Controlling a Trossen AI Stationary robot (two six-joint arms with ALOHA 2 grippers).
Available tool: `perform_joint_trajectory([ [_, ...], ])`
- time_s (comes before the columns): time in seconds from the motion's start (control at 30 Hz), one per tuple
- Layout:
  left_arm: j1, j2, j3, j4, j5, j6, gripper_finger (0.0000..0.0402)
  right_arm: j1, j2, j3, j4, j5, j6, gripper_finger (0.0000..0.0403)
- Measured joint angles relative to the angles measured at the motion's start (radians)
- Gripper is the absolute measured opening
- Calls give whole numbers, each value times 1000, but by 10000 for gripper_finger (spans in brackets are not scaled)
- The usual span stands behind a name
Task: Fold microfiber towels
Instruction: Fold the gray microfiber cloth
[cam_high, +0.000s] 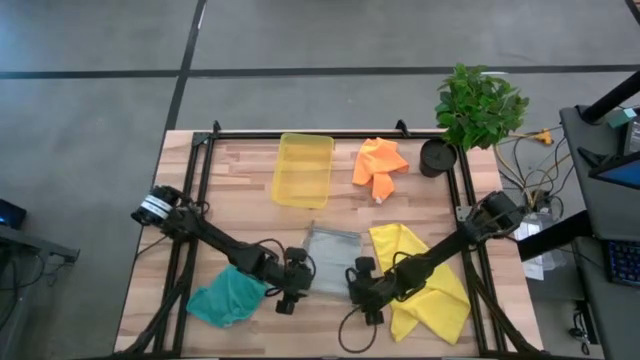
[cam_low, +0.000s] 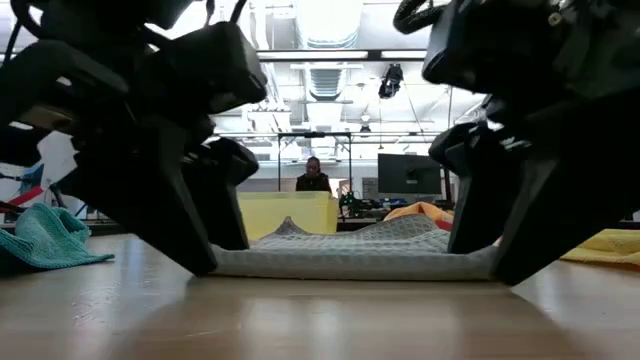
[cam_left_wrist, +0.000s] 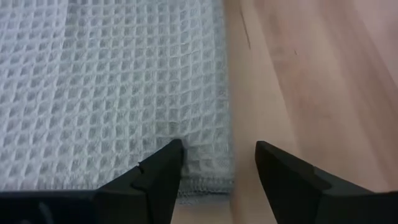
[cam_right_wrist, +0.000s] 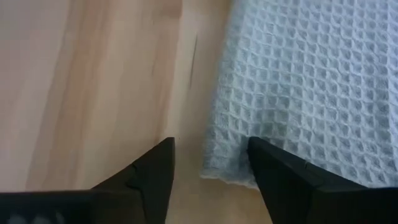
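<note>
The light grey towel (cam_high: 330, 258) lies flat at the table's near middle, with a low hump in its middle (cam_low: 290, 228). My left gripper (cam_left_wrist: 217, 155) is open and down at the towel's near left corner, one finger over the cloth and one over bare wood. My right gripper (cam_right_wrist: 211, 152) is open and stands the same way at the near right corner. The teal towel (cam_high: 228, 296) lies crumpled under my left arm. The yellow towel (cam_high: 428, 285) lies under my right arm. The orange towel (cam_high: 380, 163) lies at the far right. My left gripper's fingers point down and straddle the near edge at the grey towel's near left corner (cam_left_wrist: 205, 177). The low view shows its finger (cam_low: 200, 250) down at table height beside the cloth. I cannot tell whether it touches the cloth. My right gripper's fingers point down and straddle the near edge at the near right corner (cam_right_wrist: 227, 171). Its finger (cam_low: 490, 255) is down at table height beside the cloth. I cannot tell whether it touches the cloth.
A translucent yellow plastic tray (cam_high: 303, 168) stands at the far middle. A potted plant (cam_high: 478, 105) in a black pot (cam_high: 437, 157) stands at the far right corner. A person (cam_low: 313, 175) sits in the room beyond the table.
</note>
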Motion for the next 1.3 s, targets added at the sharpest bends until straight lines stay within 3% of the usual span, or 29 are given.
perform_joint_trajectory([
  [0.23, -39, 9, -2, -31, -97, -4, 169, 6, 38, 45, -70, 25, -10, 145],
  [0.53, -61, 4, 44, -101, -108, -4, 23, 10, 25, 91, -148, 40, -5, 19],
  [0.63, -68, -7, 71, -112, -72, -5, 8, 11, 6, 103, -162, -12, -11, 16],
  [0.8, -69, -40, 133, -96, 194, -1, 8, 19, -65, 108, -111, -206, -33, 14],
  [0.87, -71, -45, 140, -96, 216, -4, 8, 21, -86, 94, -82, -222, -38, 14],
  [1.13, -62, -81, 115, -151, -49, -31, 2, -22, -107, 28, -83, -199, 40, 13],
  [1.3, -56, -108, 106, -191, -99, -31, 2, -62, -109, 16, -80, -196, 49, 13],
])
